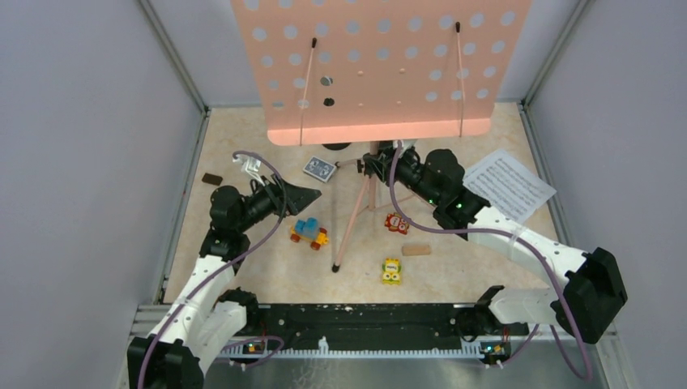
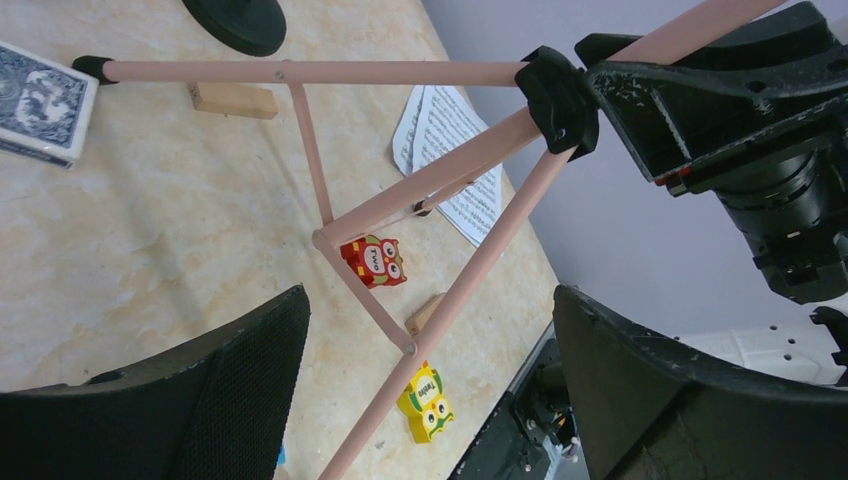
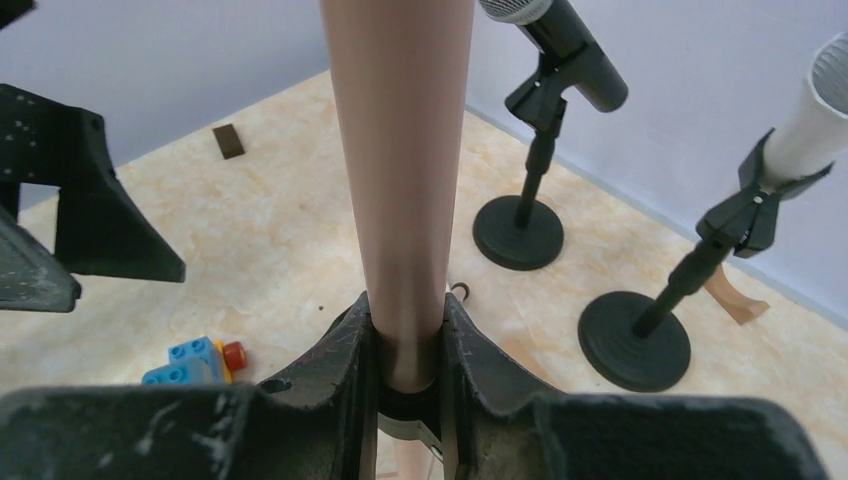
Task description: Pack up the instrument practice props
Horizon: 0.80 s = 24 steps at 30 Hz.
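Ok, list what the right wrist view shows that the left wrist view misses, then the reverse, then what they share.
Right wrist only: the dark microphone, the white microphone, a small dark block. Left wrist only: the sheet music, red owl toy, yellow owl toy, blue card box. Both: the pink stand, held by the right gripper, and the marbled table.

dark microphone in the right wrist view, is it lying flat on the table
No, the dark microphone is clipped high in a black round-based mic holder standing upright.
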Each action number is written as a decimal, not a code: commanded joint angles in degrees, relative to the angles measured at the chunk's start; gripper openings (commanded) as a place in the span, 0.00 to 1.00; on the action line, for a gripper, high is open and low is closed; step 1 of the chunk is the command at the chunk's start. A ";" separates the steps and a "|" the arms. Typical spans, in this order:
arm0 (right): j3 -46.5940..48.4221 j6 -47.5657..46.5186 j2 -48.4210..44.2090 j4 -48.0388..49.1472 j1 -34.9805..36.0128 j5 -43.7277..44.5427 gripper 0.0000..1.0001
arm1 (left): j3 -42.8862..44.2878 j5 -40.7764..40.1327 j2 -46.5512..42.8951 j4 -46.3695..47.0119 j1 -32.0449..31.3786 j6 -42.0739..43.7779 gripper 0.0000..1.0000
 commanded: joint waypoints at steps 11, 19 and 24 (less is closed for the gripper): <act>-4.19 3.63 -1.07 -1.36 2.76 -12.70 0.00 | 5.84 -4.03 6.60 11.05 -10.20 1.88 0.93; -4.11 3.30 -0.89 -2.06 2.76 -11.94 0.00 | 12.87 -8.51 16.76 12.59 -14.46 -2.15 0.80; -3.95 3.54 -0.73 -2.33 2.76 -11.65 0.00 | 15.80 -9.80 22.09 13.98 -14.85 -4.56 0.72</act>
